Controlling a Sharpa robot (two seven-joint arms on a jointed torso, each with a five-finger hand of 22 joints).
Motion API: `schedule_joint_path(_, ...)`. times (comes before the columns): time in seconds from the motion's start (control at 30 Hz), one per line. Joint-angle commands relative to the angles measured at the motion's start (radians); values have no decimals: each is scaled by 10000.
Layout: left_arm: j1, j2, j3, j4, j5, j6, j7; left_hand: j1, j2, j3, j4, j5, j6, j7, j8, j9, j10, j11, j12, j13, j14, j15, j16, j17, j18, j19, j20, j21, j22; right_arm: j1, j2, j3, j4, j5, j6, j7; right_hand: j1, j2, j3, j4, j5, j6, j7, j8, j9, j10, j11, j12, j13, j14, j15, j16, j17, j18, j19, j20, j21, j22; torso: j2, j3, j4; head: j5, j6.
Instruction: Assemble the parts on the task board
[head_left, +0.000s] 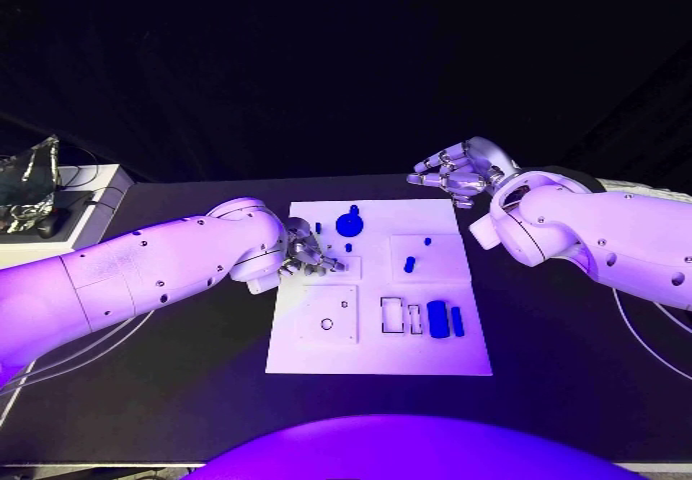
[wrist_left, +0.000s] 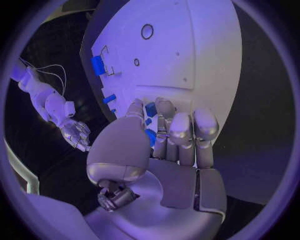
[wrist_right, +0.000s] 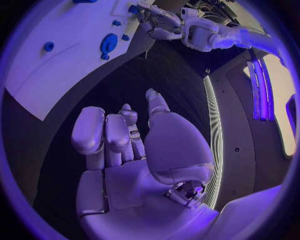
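The white task board (head_left: 378, 345) lies in the middle of the black table. My left hand (head_left: 306, 252) hovers low over the board's left middle; in the left wrist view its thumb and fingers (wrist_left: 178, 131) are part open and hold nothing. A round blue part (head_left: 351, 224) sits at the board's far edge, a short blue peg (head_left: 410, 265) in a square recess, and two blue bars (head_left: 437, 318) at the right. My right hand (head_left: 459, 170) hangs off the board at the back right, fingers loosely bent, palm (wrist_right: 125, 180) bare.
A square plate with a small hole (head_left: 329, 322) sits on the board's near left beside outlined slots (head_left: 392, 313). A pale box with clear items (head_left: 36, 190) stands at the table's far left. Cables (head_left: 87, 345) trail under my left arm.
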Motion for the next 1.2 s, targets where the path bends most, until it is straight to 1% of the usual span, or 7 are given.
schedule_joint_path(0.03, 2, -85, 146, 162, 115, -3, 63, 1, -246, 226, 365, -325, -43, 64, 71, 18, -13, 82, 73, -16, -21, 10, 34, -14, -111, 83, 23, -51, 29, -8, -23, 5, 15, -99, 60, 90, 29, 24, 1, -36, -44, -18, 57, -64, 8, -26, -28, -5, 7, 5, -41, -45, 5, -28, 405, -30, -6, 1363, 2, -6, 1, -6, 22)
schedule_joint_path(0.13, -2, -181, 392, 276, 343, -52, 81, 13, -372, 389, 675, -449, -152, 106, 73, 32, -100, 115, 96, -27, -34, 31, -18, -85, -76, 47, 62, -147, 9, -9, -36, 5, 10, -101, 56, 91, -12, 18, -17, -21, -39, -14, 55, -63, 9, -31, -28, -14, 1, 0, -41, -56, -8, -25, 403, -30, -23, 1359, 2, -3, -2, -12, 67)
schedule_joint_path(0.27, -2, -342, 811, 333, 654, 5, 54, 127, -33, 304, 369, -210, -531, 337, -255, -203, -403, 278, 57, -32, -100, 145, -139, -215, 10, -144, 190, -450, -136, -10, -49, 5, -5, -102, 58, 86, -28, 19, -22, -13, -35, -18, 55, -66, 8, -33, -28, -19, -3, 3, -41, -51, 0, -27, 403, -29, -15, 1361, -8, 3, 0, 1, 92)
schedule_joint_path(0.5, 47, -366, 1376, -243, 733, 452, 28, 238, 33, 1051, -22, -158, -973, 871, -1334, -2005, -868, 642, -82, -417, -418, 433, -494, -644, 299, -560, 556, -1166, -467, -11, -52, 5, -38, -103, 60, 85, -28, 19, -22, -13, -35, -18, 55, -66, 8, -33, -28, -19, -3, 3, -41, -51, 0, -27, 403, -29, -15, 1361, -9, 0, 0, 5, 172)
schedule_joint_path(0.53, 63, -323, 1413, -396, 666, 525, 39, 172, -61, 1182, -50, -149, -731, 876, -1456, -2711, -845, 667, -56, -621, -426, 496, -482, -693, 344, -556, 670, -1225, -477, -11, -53, 5, -41, -103, 59, 85, -28, 19, -22, -13, -35, -18, 55, -66, 8, -33, -28, -19, -3, 3, -41, -51, 0, -27, 403, -29, -15, 1361, 0, -2, -3, 14, 214)
schedule_joint_path(0.73, 176, 7, 1512, -1352, 214, 876, 110, 211, -53, 1413, -152, -175, -1032, 1010, -1232, -3610, -982, 737, 155, -968, -487, 520, -444, -813, 399, -562, 695, -1330, -427, -11, -82, 5, -30, -103, 57, 85, -28, 19, -22, -13, -35, -18, 55, -66, 8, -33, -28, -19, -3, 3, -41, -51, 0, -27, 403, -29, -15, 1361, 30, -4, -7, 9, 294)
schedule_joint_path(1.2, 359, 1262, 1513, -3517, -133, 1127, 269, 212, -181, 1945, -5, -166, -1289, 1041, -902, -3857, -901, 732, 278, -1141, -392, 512, -321, -753, 403, -428, 710, -1234, -253, 2, -173, 9, 91, -130, 27, 76, -29, 18, -16, -17, -28, -12, 53, -68, 7, -10, -31, -7, 7, 8, -43, -49, 1, -27, 404, -31, -17, 1360, 203, -4, -25, 34, 470)
